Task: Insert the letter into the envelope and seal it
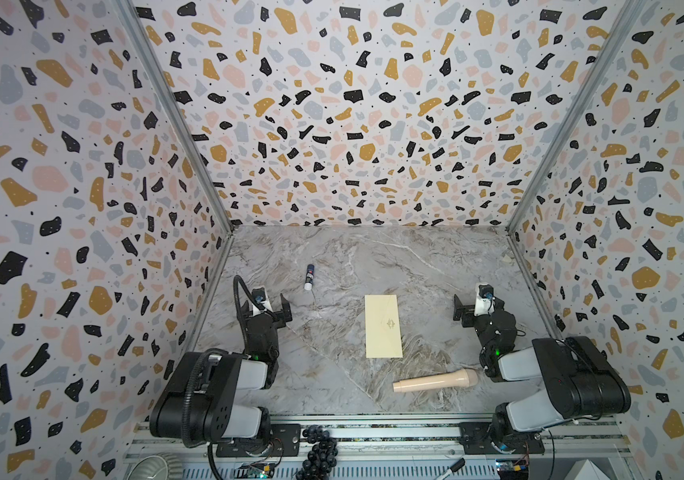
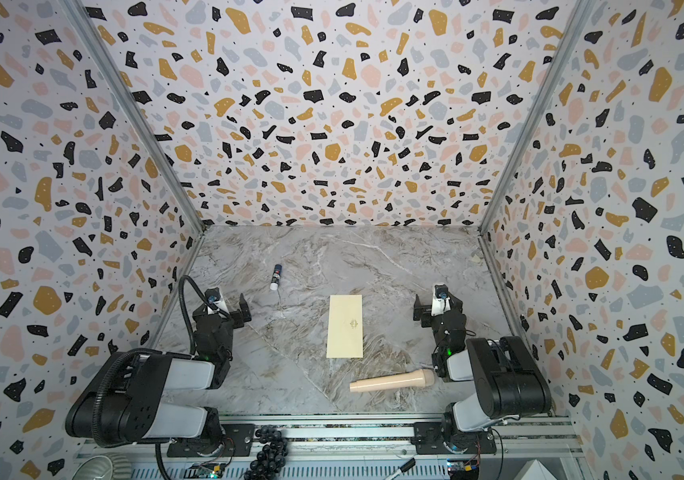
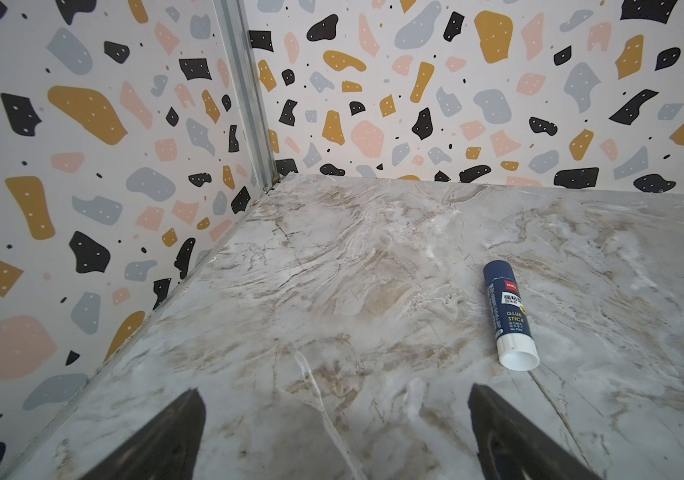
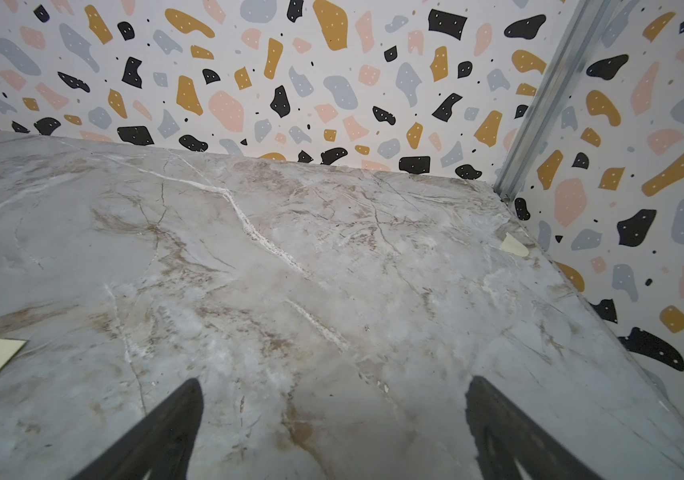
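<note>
- Left gripper [image 1: 265,308]: arm folded at the left side of the marble table [image 1: 415,257], wrist low, fingers pointing toward the back wall, jaws spread wide over bare tabletop.
- Right gripper [image 1: 479,309]: mirrored pose at the right side, jaws equally wide, gripping nothing.
- Envelope [image 1: 383,326]: flat at centre between the arms, emblem up, apart from both grippers.
- Glue stick [image 1: 309,277] lies beyond the left gripper; beige club-shaped tool [image 1: 435,380] lies near the envelope's front end.

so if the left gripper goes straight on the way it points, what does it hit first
Probably nothing before the back wall: the left gripper faces bare table. The glue stick lies just outside one finger and might be grazed.
</note>
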### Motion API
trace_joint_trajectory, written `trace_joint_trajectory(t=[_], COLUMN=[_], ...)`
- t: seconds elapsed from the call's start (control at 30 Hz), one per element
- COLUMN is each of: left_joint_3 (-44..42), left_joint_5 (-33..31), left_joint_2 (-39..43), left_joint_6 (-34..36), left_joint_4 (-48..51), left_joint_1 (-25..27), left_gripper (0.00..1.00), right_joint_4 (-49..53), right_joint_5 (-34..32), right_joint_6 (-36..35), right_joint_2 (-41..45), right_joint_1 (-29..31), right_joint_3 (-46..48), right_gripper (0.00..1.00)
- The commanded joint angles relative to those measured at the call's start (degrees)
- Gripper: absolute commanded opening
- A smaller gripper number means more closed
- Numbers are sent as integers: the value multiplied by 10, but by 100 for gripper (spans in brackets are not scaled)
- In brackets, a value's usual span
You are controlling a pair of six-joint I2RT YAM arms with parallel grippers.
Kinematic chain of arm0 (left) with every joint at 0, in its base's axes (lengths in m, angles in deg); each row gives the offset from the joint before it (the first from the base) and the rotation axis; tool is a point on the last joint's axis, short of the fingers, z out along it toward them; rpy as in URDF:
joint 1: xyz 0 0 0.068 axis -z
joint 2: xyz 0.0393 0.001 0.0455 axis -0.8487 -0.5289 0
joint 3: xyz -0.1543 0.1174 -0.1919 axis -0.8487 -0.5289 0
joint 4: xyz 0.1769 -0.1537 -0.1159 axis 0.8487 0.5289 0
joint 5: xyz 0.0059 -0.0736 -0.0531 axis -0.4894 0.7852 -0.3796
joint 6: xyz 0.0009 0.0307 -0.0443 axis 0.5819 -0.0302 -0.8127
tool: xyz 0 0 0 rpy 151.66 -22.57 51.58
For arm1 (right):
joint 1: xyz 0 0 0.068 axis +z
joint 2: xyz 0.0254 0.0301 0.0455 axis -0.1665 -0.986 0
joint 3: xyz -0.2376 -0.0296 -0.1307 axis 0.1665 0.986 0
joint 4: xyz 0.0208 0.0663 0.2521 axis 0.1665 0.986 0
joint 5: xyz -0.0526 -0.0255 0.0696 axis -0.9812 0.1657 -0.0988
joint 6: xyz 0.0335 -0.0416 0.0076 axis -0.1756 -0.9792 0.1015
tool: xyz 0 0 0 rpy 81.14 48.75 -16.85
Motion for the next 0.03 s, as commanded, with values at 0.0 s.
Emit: trace_joint_trajectory(t=[0.0], left_joint_3=[7], left_joint_5=[3], left_joint_2=[4], left_joint_6=[9], left_joint_4=[-24], left_joint_1=[-2], left_gripper=[100], right_joint_4=[-3], right_joint_5=[-2], right_joint_6=[6], right_joint_2=[2], right_joint_1=[-2], right_joint_3=[-14], right_gripper=[99])
